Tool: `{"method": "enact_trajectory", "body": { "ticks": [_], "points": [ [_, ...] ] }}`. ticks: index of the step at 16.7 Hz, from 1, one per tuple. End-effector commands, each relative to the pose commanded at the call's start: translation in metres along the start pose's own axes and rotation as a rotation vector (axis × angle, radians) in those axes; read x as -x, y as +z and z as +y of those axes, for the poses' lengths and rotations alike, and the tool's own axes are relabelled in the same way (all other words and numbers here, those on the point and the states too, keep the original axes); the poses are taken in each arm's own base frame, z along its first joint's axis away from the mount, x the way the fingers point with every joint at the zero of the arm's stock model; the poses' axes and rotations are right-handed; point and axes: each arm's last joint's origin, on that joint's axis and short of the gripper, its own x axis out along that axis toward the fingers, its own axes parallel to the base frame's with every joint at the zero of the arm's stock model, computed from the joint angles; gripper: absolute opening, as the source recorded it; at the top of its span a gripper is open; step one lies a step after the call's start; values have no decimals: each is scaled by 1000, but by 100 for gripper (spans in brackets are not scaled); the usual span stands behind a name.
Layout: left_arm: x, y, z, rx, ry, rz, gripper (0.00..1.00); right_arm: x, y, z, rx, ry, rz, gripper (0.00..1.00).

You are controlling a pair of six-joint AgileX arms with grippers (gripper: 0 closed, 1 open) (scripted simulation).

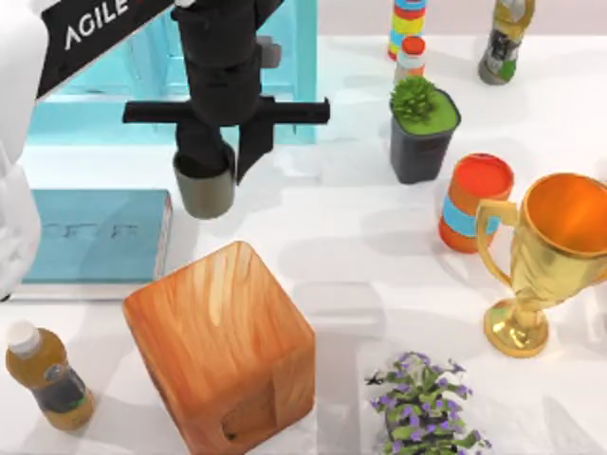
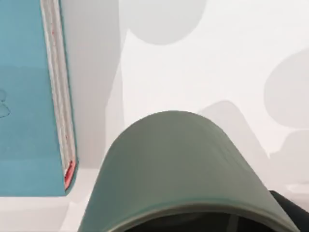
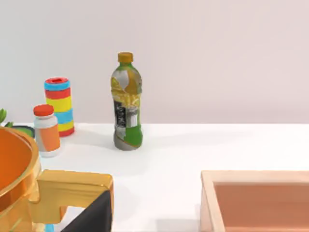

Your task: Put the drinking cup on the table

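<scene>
1. You have the table (image 1: 379, 246), glossy white, running under the whole scene; the light-blue cabinet (image 1: 152, 76) stands at its far left edge.
2. Near the front you see a wooden block (image 1: 223, 346); to the right of it stands a gold trophy (image 1: 545, 256); a teal book (image 1: 90, 237) lies flat at the left.
3. Your left arm reaches in from the upper left; the left gripper (image 1: 223, 156) points down in front of the cabinet, its fingers closed on the rim of the drinking cup (image 1: 204, 190).
4. The cup sits upright just right of the book and behind the block; in the left wrist view its olive-grey wall (image 2: 178, 164) fills the foreground with the book's page edge (image 2: 60, 96) beside it; you cannot tell whether its base touches the table.
5. Smaller things: a black plant pot (image 1: 422, 128); an orange can (image 1: 474, 204).
</scene>
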Motion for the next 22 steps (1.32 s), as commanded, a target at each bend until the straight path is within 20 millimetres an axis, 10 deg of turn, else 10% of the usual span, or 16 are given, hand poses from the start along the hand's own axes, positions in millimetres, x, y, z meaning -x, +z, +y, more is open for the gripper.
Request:
{"method": "enact_trajectory", "body": {
  "ticks": [7,15,22],
  "points": [
    [14,-57,-125,12,-38,-37,0,0,0,0,0,0,0,100],
    [12,-43,-117,42,-49,-71,0,0,0,0,0,0,0,100],
    [-37,-26,-102,87,-45,-98,0,0,0,0,0,0,0,100]
  ]
}}
